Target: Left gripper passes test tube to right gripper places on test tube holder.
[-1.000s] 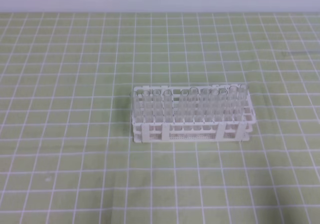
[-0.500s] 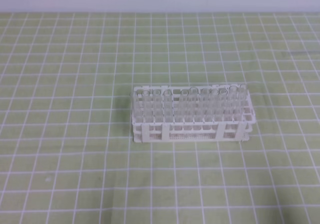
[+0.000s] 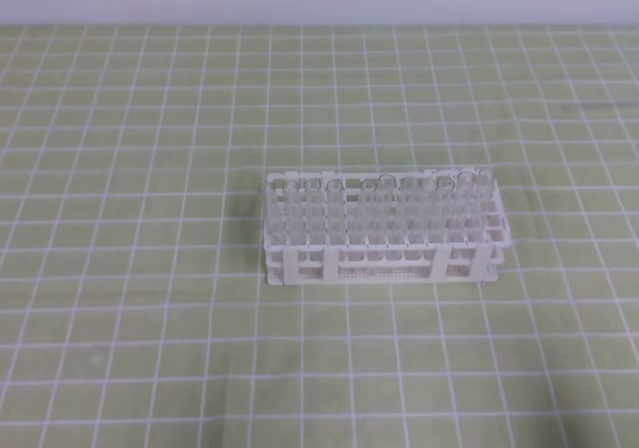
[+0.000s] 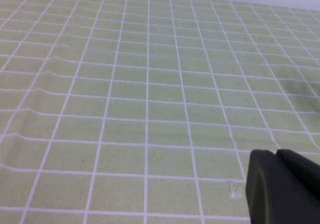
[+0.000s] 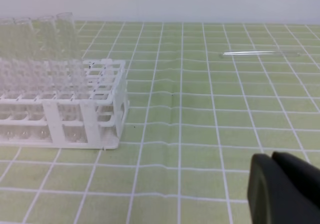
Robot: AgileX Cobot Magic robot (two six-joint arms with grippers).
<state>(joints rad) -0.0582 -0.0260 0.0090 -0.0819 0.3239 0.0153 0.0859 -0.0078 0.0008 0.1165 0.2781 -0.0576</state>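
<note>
Near the counter's far right edge lies the test tube [image 5: 260,53], well apart from the test tube holder [image 3: 384,230] at mid-counter. Left tool [image 4: 277,156] and right tool [image 5: 272,159] are both clenched, empty; the left should release before straddling the tube's midsection.

The rack [image 3: 380,230] sits mid-desk [image 3: 120,268] with tubes standing in it, and one loose tube [image 5: 261,53] lies flat well off to its right.

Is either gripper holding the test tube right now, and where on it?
Nothing is held. The test tube lies on the mat, clear of both shut grippers, left gripper and right gripper.
</note>
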